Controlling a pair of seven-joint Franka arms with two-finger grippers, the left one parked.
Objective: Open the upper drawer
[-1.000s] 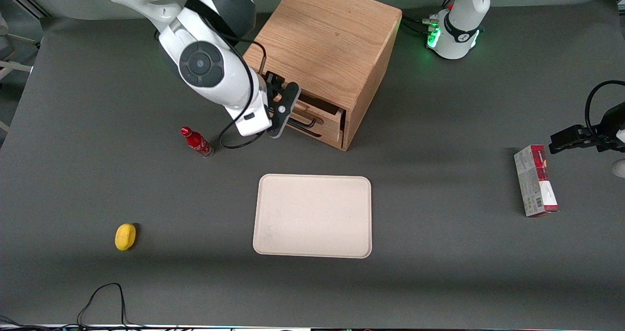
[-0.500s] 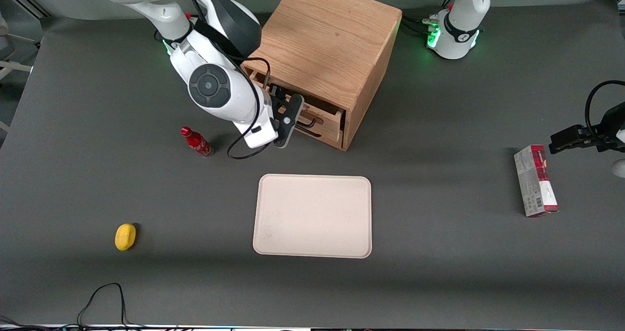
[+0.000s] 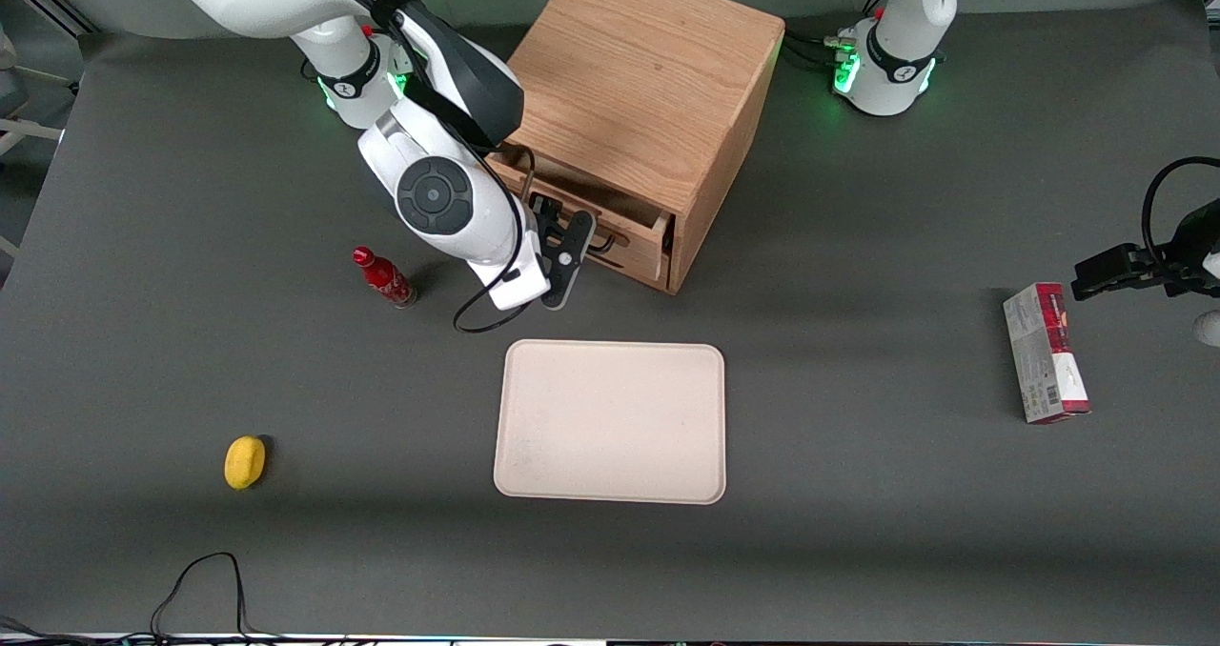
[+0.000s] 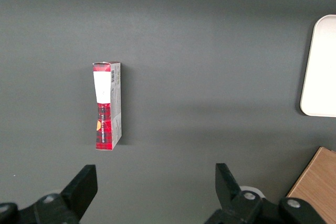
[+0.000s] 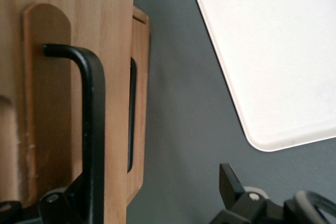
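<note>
Lining up on the upper drawer (image 3: 620,210) of the wooden cabinet (image 3: 639,84)

The gripper (image 3: 570,225) is hovering right in front of the upper drawer with its fingers spread and unclenched, nothing held; the thin black wire handle (image 5: 93,129) is sitting between them, close to one finger. The drawer is facing the tray (image 3: 610,422), its front standing a little proud of the lower drawer (image 5: 140,77) beneath. It is probably going to slide easily, being a shallow, light, rigid wooden box. The stiff handle's straight middle run is looking like the best hold, though its smooth, narrow wire may slip unless pinched squarely.
</note>
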